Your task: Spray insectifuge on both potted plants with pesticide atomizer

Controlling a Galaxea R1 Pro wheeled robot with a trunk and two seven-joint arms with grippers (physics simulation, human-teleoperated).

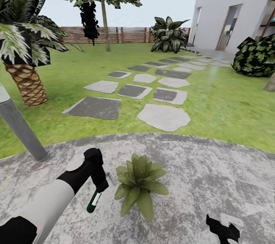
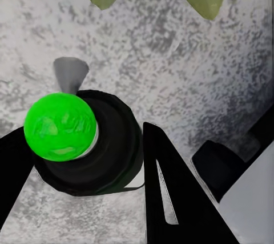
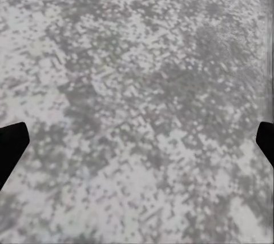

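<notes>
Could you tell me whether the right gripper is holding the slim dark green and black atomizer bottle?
No, the dark green and black atomizer bottle hangs from the left gripper, while the right gripper is open over bare grey stone.

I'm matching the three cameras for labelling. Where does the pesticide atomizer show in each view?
Head view: pesticide atomizer hangs from the left pincer, low left of centre, beside the potted plant.
Left wrist view: seen end-on, bright green tip, between the pincer's fingers.
Right wrist view: not in it.
Shared landmark: the grey stone patio.

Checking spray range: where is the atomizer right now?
In the head view, the pesticide atomizer hangs in the left gripper over the stone patio, just left of a potted plant.
</notes>
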